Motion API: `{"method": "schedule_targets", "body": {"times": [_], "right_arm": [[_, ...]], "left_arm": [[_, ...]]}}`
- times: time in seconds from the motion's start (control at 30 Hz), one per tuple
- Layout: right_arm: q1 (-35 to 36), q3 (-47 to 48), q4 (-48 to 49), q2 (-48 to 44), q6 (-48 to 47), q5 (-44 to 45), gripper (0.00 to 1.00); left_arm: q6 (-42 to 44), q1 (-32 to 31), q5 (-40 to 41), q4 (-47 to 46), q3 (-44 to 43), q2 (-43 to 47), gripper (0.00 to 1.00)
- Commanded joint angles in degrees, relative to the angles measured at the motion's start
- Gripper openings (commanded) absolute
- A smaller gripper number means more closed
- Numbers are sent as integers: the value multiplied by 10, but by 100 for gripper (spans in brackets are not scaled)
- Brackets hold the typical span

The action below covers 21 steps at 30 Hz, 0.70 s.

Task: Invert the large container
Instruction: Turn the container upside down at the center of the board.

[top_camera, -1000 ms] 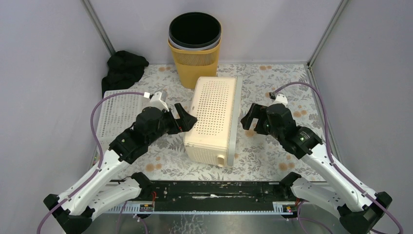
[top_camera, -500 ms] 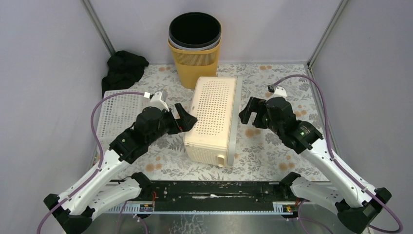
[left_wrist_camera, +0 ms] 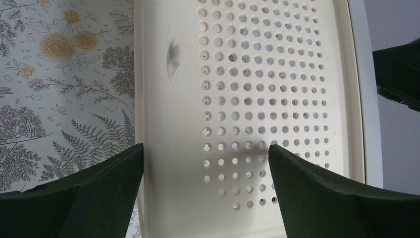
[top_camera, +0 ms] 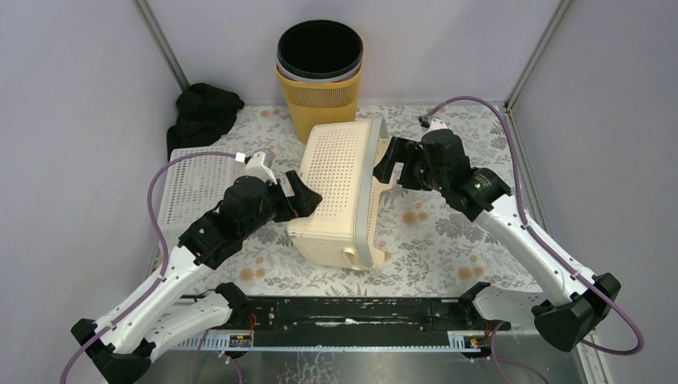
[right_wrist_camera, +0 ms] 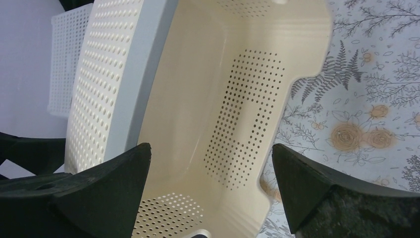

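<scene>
The large container (top_camera: pixel 336 188), cream with perforated walls and a grey rim, lies tipped on its side in the middle of the table, with its right rim lifted. Its opening faces my right gripper (top_camera: pixel 390 166). That gripper is open at the upper part of the rim, and the right wrist view looks into the container's hollow (right_wrist_camera: pixel 198 99) between the right gripper's (right_wrist_camera: pixel 210 158) fingers. My left gripper (top_camera: pixel 306 196) is open against the container's closed left side. The left wrist view shows the perforated wall (left_wrist_camera: pixel 247 99) spanning the gap of the left gripper (left_wrist_camera: pixel 205 163).
A yellow bin (top_camera: pixel 320 80) with a black liner stands just behind the container. A white perforated tray (top_camera: pixel 196 184) lies flat at the left and a black cloth (top_camera: pixel 204 112) sits in the back left corner. Flowered table covering (top_camera: pixel 448 232) lies to the right.
My right gripper has moved up and to the left against the rim. The container's right edge has lifted and it has tilted and slid leftward. The left arm has hardly moved.
</scene>
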<state>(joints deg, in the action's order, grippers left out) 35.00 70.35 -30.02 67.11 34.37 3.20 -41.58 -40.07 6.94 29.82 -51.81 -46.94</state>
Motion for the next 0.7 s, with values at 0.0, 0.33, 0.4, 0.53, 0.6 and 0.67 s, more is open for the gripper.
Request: {"method": "schedule_targets", "body": {"times": [0.0,0.33,0.4,0.53,0.6,0.67], "right_arm": [[-14,30,16,1,21,-63,99],[-25,-43,-48,-51,19,-22,99],[-30,-62,-58,-64,18,-14,99],[-37,-82,-82,-75,11,-1,99],[-39,-86,-97,-71,6,4,99],[-40,-89,-110,-67,2,10,99]], "left_arm": [[5,-2,10,-3,-12,9,100],[-6,-2,-7,-15,-1,11,100],[-6,-2,-8,-15,-1,10,100],[-7,-3,-12,-16,-1,8,100],[-8,-2,-14,-17,-2,7,100],[-8,-2,-14,-17,-4,8,100]]}}
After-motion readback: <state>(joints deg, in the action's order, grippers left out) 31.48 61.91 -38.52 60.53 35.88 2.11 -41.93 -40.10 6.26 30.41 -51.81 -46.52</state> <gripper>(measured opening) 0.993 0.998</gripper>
